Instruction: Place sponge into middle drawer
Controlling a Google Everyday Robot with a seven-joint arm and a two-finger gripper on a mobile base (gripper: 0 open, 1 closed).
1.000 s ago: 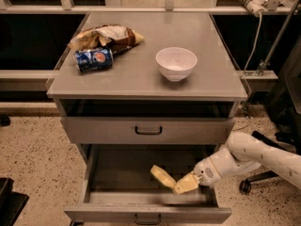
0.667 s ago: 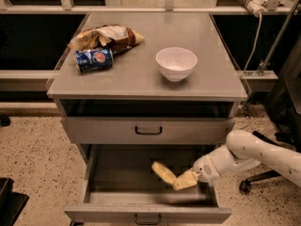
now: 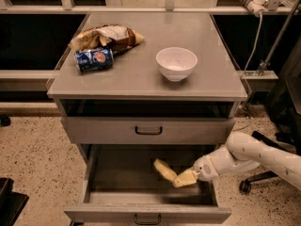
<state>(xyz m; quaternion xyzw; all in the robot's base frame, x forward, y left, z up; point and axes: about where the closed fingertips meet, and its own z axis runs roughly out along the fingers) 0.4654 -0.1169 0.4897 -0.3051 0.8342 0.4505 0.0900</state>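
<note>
The middle drawer [image 3: 117, 185] is pulled open below the closed upper drawer [image 3: 148, 130]; its front panel with a dark bar handle sits at the bottom edge of the view. The pale-yellow sponge [image 3: 164, 168] hangs tilted inside the drawer, right of centre, just above the drawer floor. My gripper [image 3: 186, 178] reaches in from the right on a white arm and is shut on the sponge's lower right end.
On the cabinet top stand a white bowl [image 3: 176, 63], a blue can [image 3: 94, 60] lying on its side and a crumpled chip bag [image 3: 106, 36]. A chair base [image 3: 247, 185] stands on the speckled floor to the right. A cable hangs at the upper right.
The gripper and the sponge have shifted slightly up and back inside the open drawer. The sponge stays in the gripper's hold.
</note>
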